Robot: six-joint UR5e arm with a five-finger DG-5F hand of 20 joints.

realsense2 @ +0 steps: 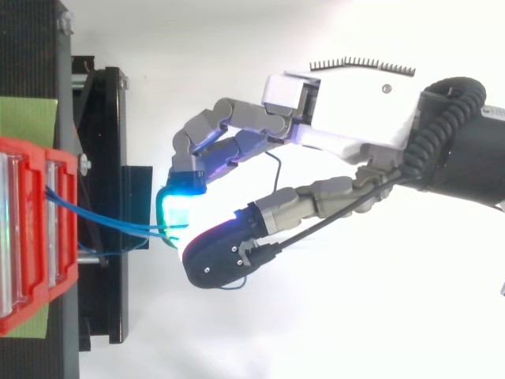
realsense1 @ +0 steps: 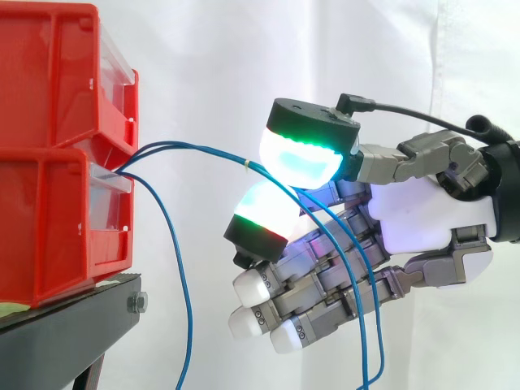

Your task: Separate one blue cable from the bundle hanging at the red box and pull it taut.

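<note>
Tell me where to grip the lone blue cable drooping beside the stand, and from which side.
Probably take the lone blue cable on its free-hanging stretch below the red bins, coming from the side view's right. There it drops nearly straight, apart from the paired cables, of which the hand pinches one, with open space on that side.

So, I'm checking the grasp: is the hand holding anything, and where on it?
Yes: a blue cable, seemingly just one, pinched between the thumb pad and a fingertip pad of the hand, just past the yellow tie.
</note>
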